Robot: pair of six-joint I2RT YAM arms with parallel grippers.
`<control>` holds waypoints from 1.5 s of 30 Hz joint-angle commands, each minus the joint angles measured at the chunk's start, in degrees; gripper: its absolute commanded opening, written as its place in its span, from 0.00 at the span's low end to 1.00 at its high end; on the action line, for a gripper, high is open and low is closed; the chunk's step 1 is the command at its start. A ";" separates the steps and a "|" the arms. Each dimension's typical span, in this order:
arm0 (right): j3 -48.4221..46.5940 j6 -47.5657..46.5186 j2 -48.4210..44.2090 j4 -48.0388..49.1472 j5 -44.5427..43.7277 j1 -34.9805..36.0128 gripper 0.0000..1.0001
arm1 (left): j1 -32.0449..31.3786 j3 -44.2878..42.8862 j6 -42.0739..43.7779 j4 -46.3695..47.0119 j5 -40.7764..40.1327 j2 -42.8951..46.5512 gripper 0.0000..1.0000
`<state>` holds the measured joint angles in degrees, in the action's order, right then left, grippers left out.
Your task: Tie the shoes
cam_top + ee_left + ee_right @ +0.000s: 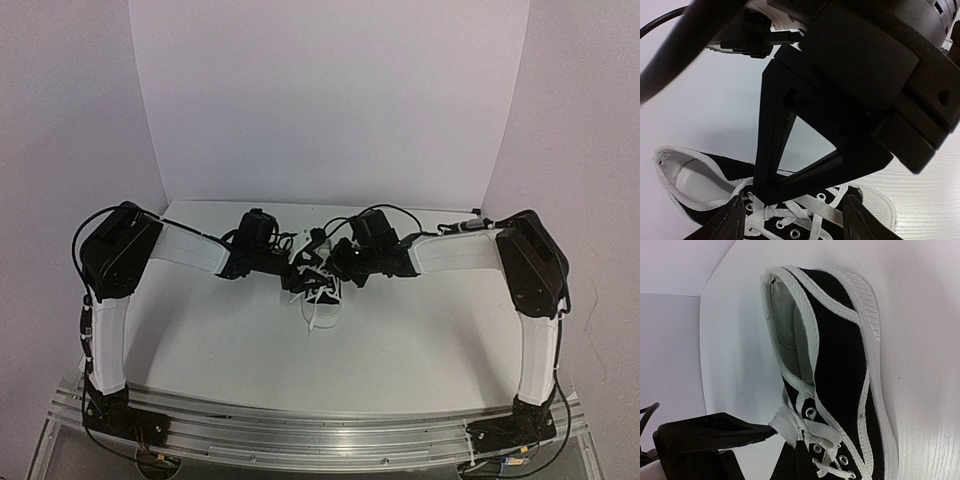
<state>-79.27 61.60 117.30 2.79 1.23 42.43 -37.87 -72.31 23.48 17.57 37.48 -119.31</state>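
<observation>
- Hovering over the shoe's (322, 295) laced front, the left claw (794, 212) is released. Its fingers (732, 220) stand apart on either side of the laces (815, 205) and hold nothing.
- The shoe sits mid-table (220, 330), between the two arms where the claws meet.
- The right claw (771, 430) is clenched, and its tip seems to pinch one flat lace (790, 422) near the top eyelets (843, 459).
- Progress looks early. The laces are threaded crosswise through the eyelets, but no knot or bow shows. Crossing the ends, forming loops and pulling tight all appear left to do.
- The upper is matte black canvas with white woven binding around the opening.
- The lining (787, 315) is pale and smooth.
- The sole (875, 365) is white rubber, ribbed at the heel.
- The laces are flat, limp and woven, and the eyelets are small metal rings.
</observation>
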 commanded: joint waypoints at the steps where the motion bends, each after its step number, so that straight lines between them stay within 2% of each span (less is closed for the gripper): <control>1: -1.50 0.06 -0.93 1.60 -0.13 0.73 0.00 | 0.11 -1.13 2.32 3.00 -5.43 0.27 0.68; 7: -3.07 -0.91 -0.05 1.60 0.94 1.08 0.00 | 0.14 -0.85 4.92 2.09 -6.83 0.01 0.77; 12: -3.18 -1.02 -0.07 1.60 1.42 1.23 0.00 | 0.15 -1.43 6.23 0.91 -7.44 -0.90 0.77; 14: -3.33 -1.05 0.07 1.60 1.65 1.29 0.00 | 0.16 -1.91 6.15 0.57 -7.31 -1.26 0.74; 17: -3.50 -0.98 0.38 1.62 1.93 1.35 0.00 | 0.14 -2.36 5.98 0.36 -6.17 -1.38 0.63; 21: -4.20 -1.01 1.04 1.61 2.58 1.34 0.00 | 0.16 -3.07 5.11 -0.31 -5.22 -1.71 0.38; 24: -4.37 -0.97 1.29 1.63 2.79 1.34 0.00 | 0.15 -3.19 4.75 -0.59 -4.62 -1.74 0.25; 27: -4.08 -0.79 1.24 1.69 2.74 1.34 0.00 | 0.16 -3.28 4.73 -0.69 -4.61 -1.68 0.07; 29: -3.68 -0.79 0.91 1.70 2.36 1.36 0.00 | 0.14 -3.11 4.58 -0.89 -4.74 -1.43 0.01; 33: -2.77 -2.25 -0.42 1.69 1.71 1.07 0.00 | 0.19 -2.14 4.46 -1.21 -4.64 -0.47 0.00; 35: -2.60 -3.56 -1.05 1.70 2.83 0.71 0.08 | 0.41 -1.85 4.24 -1.66 -4.32 0.00 0.00; 38: -1.95 -5.82 -2.66 1.56 5.95 -0.52 0.36 | 0.57 -2.22 4.39 -3.42 -3.58 0.43 0.00; 39: -1.26 -6.62 -3.75 1.44 6.25 -0.99 0.41 | 0.63 -2.38 4.59 -4.03 -3.55 0.53 0.00; 43: 3.71 -8.14 -8.91 1.43 5.95 -3.26 0.47 | 0.95 -3.29 5.63 -7.26 -2.66 1.04 0.00; 45: 5.16 -8.33 -10.12 1.33 5.85 -4.04 0.43 | 1.03 -3.81 6.01 -9.03 -1.96 1.33 0.00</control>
<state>-76.60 55.79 113.57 3.01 6.14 40.39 -37.24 -73.17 28.61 13.00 33.34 -120.53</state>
